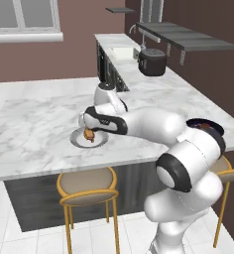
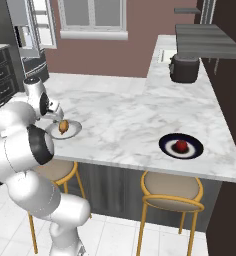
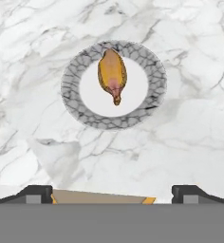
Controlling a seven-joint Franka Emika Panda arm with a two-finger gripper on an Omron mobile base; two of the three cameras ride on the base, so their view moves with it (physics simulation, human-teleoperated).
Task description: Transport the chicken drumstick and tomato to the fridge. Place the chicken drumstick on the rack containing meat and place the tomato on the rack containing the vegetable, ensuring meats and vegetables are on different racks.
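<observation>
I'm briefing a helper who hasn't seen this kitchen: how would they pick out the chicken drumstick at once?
On the marble counter, look near the front edge above a stool for the grey-rimmed plate. The chicken drumstick lies on it: a golden orange-brown piece tapering to one narrow end. The other plate is dark and holds a red tomato.
</observation>
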